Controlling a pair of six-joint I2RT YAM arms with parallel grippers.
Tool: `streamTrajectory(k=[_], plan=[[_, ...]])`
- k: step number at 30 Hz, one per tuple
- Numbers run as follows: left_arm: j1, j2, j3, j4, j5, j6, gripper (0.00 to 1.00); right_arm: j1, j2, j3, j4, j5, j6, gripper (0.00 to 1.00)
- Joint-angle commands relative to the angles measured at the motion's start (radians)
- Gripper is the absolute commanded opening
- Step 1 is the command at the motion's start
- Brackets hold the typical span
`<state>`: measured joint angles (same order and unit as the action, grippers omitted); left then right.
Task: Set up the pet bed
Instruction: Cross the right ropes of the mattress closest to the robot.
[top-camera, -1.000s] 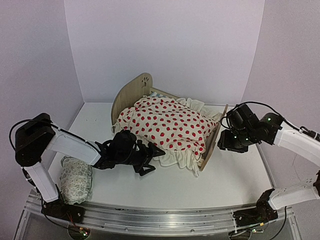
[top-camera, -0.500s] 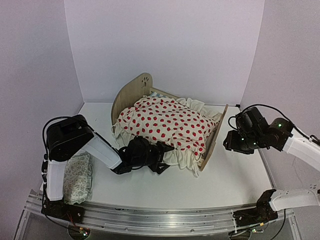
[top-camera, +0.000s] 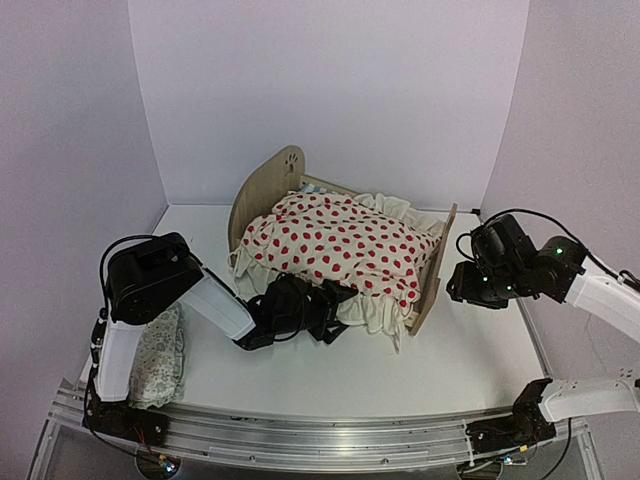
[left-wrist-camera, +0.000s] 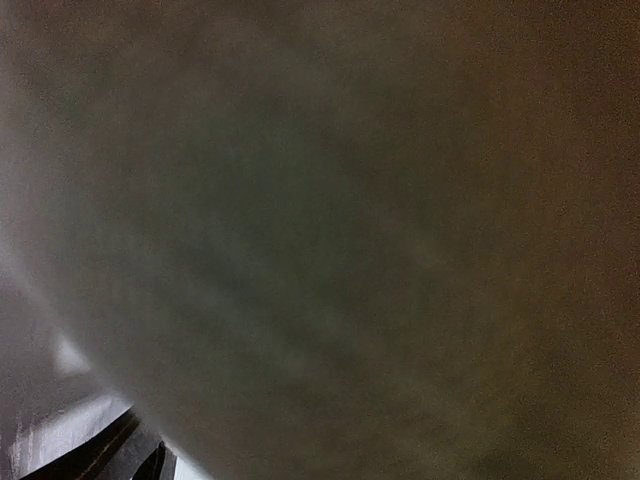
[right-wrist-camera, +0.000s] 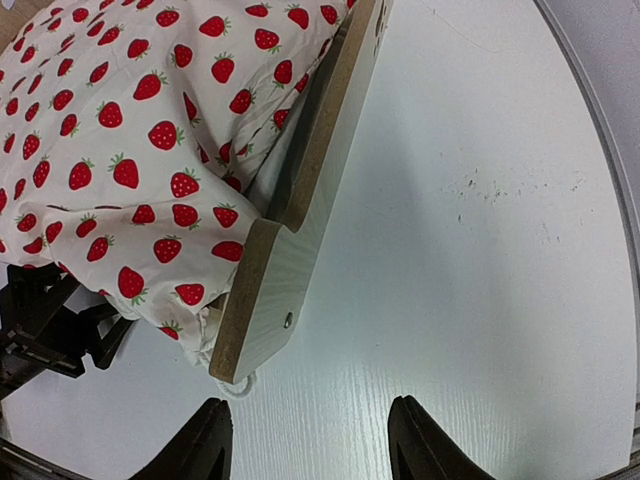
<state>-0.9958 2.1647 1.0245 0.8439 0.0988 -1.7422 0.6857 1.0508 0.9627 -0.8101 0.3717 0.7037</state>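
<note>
So the white table has the pet bed sitting pretty much in the middle of it, angled, with the rounded paw-print headboard at the far left and the lower footboard toward the right. The whole top of it is buried under a cream ruffled blanket with a red strawberry print, and the ruffle spills over the near side down to the table. The left gripper is right up against the near long side of the bed, nosed in under that hanging ruffle. Its fingers look spread wide, but I can't tell if any cloth is actually between them, because its own wrist camera shows nothing but blurry grey fabric. The right gripper hangs just off the right side of the footboard, close but not touching. Its fingers are apart with only bare table between them, and the footboard's near corner sits just ahead of them. A small pale patterned pillow lies at the near left, beside the left arm's base and well apart from the bed.
</note>
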Motion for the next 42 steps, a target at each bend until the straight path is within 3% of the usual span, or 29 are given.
streamTrajectory(k=[1, 9, 13, 16, 21, 27, 30, 35, 42], plan=[[-0.004, -0.042, 0.039, 0.12, -0.046, 0.059, 0.89, 0.003, 0.0, -0.002, -0.005, 0.015, -0.012, 0.55], [-0.025, -0.049, 0.091, 0.096, -0.068, 0.131, 0.94, 0.003, -0.003, -0.005, -0.006, 0.004, -0.011, 0.55], [-0.028, -0.044, 0.074, 0.169, -0.086, 0.13, 0.99, 0.002, 0.0, -0.001, -0.006, -0.008, -0.019, 0.55], [-0.03, -0.042, 0.109, 0.077, -0.082, 0.146, 0.99, 0.002, 0.001, -0.004, -0.006, -0.008, -0.015, 0.55], [-0.032, 0.008, 0.103, 0.071, -0.131, 0.09, 1.0, 0.003, 0.008, 0.0, -0.006, -0.014, -0.009, 0.55], [-0.03, 0.045, 0.167, 0.184, -0.127, 0.228, 0.99, 0.002, -0.011, -0.008, -0.009, -0.015, 0.002, 0.55], [-0.033, 0.048, 0.222, 0.136, -0.102, 0.289, 0.99, 0.003, -0.021, -0.014, -0.013, -0.013, 0.009, 0.55], [-0.032, 0.051, 0.184, 0.176, -0.111, 0.276, 0.99, 0.003, -0.023, -0.015, -0.017, -0.014, 0.012, 0.55], [-0.033, 0.011, 0.158, 0.084, -0.104, 0.294, 0.98, 0.002, -0.03, -0.041, -0.018, 0.015, 0.052, 0.55]])
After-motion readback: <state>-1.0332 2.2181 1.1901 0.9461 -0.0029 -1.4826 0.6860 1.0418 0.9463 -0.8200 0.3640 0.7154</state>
